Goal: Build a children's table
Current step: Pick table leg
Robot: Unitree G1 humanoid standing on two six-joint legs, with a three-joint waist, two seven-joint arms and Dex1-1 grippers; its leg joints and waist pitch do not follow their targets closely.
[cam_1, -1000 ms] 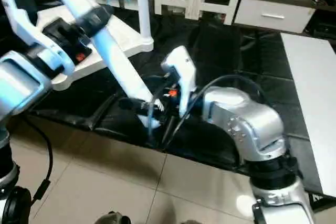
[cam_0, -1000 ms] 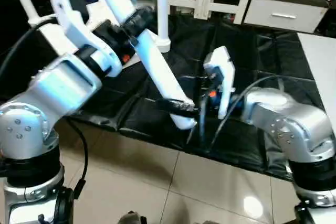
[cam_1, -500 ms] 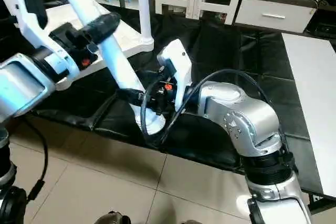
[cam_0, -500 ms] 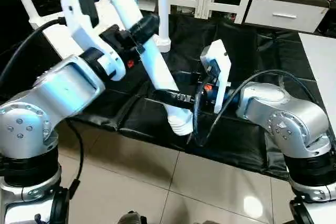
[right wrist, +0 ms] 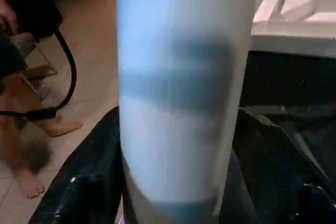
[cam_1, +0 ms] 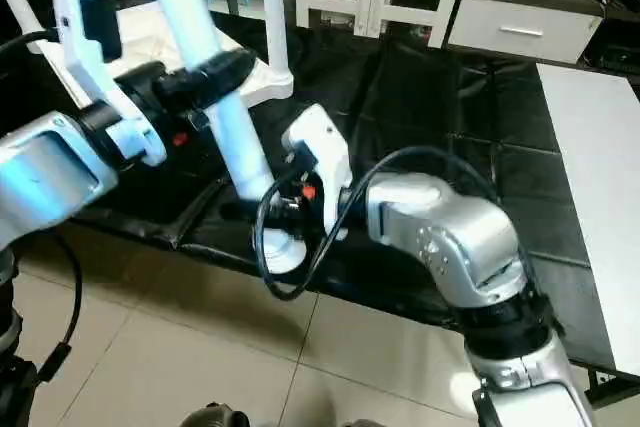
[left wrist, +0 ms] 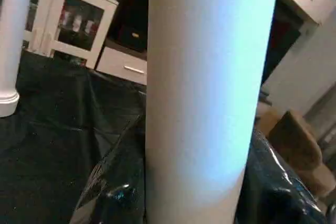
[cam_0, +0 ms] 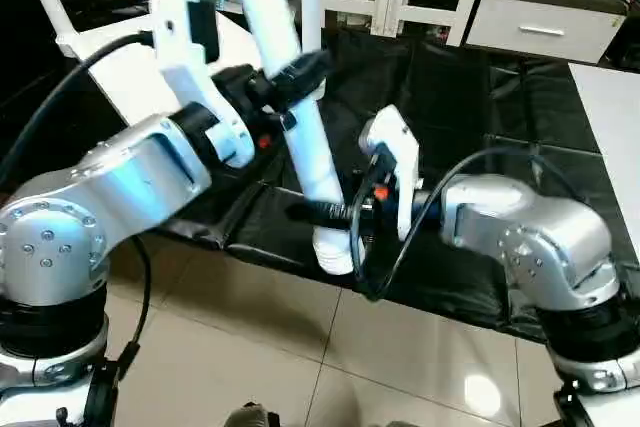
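I hold a long white table leg [cam_0: 290, 97] nearly upright in front of me, leaning a little, its wide threaded end low over the black mat [cam_0: 470, 117] near the tiled floor [cam_0: 250, 347]. My left gripper [cam_0: 300, 72] is clamped around the leg's middle, black fingers on both sides of it. My right gripper [cam_0: 325, 213] reaches in lower down, fingers either side of the leg just above the threaded end; I cannot tell whether they press on it. The white table top [cam_1: 150, 37] lies upside down on the mat behind my left arm, another leg [cam_0: 312, 7] standing in its corner.
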